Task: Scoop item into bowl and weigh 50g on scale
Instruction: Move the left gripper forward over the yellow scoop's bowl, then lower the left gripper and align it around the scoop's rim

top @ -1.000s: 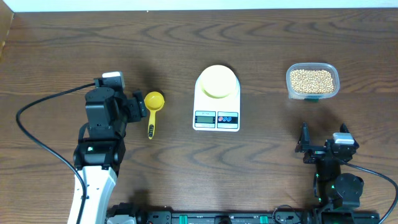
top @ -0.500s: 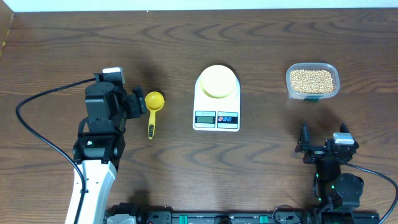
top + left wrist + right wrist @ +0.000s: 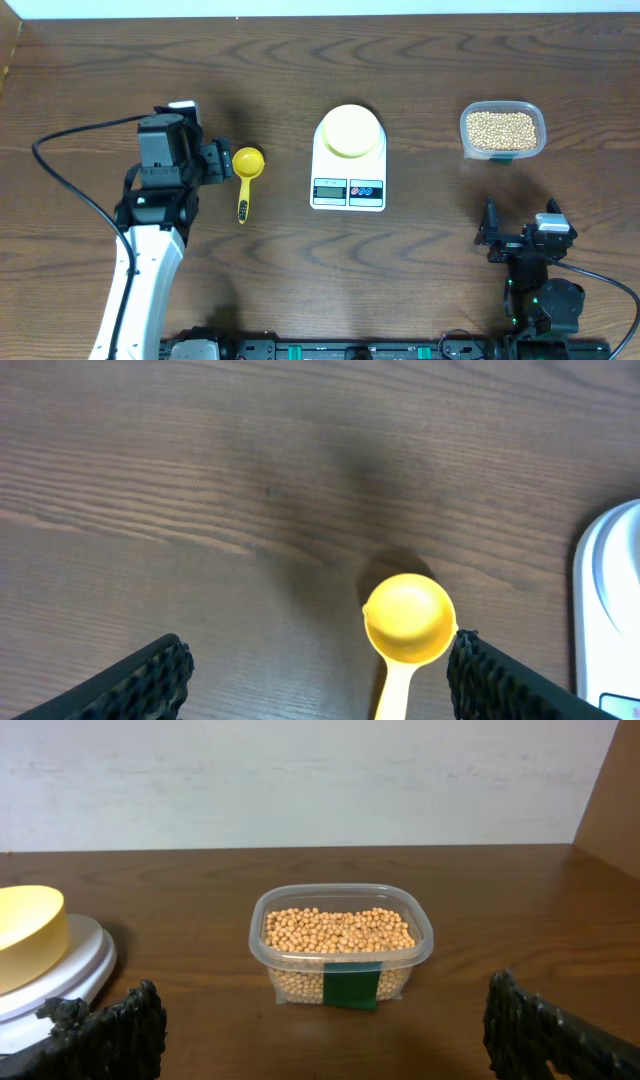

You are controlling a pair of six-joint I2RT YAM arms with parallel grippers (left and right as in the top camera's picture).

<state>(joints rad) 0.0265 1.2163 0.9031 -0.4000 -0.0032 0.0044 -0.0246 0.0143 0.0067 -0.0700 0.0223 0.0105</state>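
The left gripper [image 3: 318,678] hangs wide open, holding nothing, just left of the yellow scoop [image 3: 408,622], whose handle only the overhead view shows whole. In the middle the bowl [image 3: 350,130] sits on the scale [image 3: 348,190]. At right the beans [image 3: 338,930] fill a clear tub [image 3: 296,978], its green label [image 3: 351,988] seen square-on only from the wrist, before the right gripper [image 3: 320,1032], also wide open and empty

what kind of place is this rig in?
Probably a robotics lab bench, not a kitchen: left arm and right arm at a wooden table, plain white wall, staged scale, scoop, tub of beans.
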